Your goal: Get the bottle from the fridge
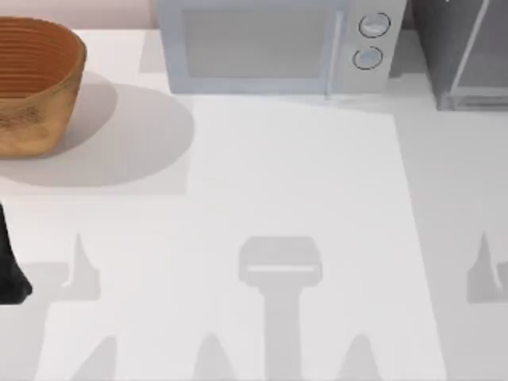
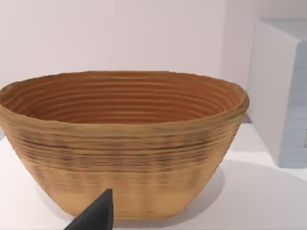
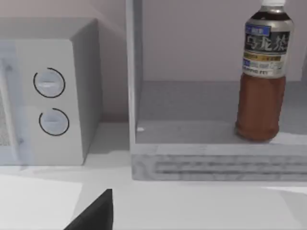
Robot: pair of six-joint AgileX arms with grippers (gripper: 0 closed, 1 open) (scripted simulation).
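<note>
A black pointed thing (image 1: 9,274) sits at the far left edge of the white table (image 1: 302,198). I cannot tell what it is.

The left gripper (image 2: 96,215) shows as one black tip low down in the left wrist view. I cannot tell if the jaws are wide or narrow. Right in front of it stands a big brown basket (image 2: 124,143), near but not touching. The basket is upright. From above, it sits at the back left of the table.

Next comes the white microwave (image 1: 262,48), at the back in the middle. It is past the basket and off to the side of the left gripper. It has two round dials (image 1: 371,40) on its right part, one above the other.

The right gripper (image 3: 96,213) also shows as one black tip, low over the table. I cannot tell how its jaws stand either. The microwave is in front of it on one side and the fridge (image 3: 216,163) is on the other. From above, the fridge sits at the back right corner.

The bottle (image 3: 261,86) stands upright inside the fridge, on its grey floor. It has a white cap, a blue label and brown drink inside. It is in front of the right gripper, higher up, and well apart from it. Nothing is holding it.
</note>
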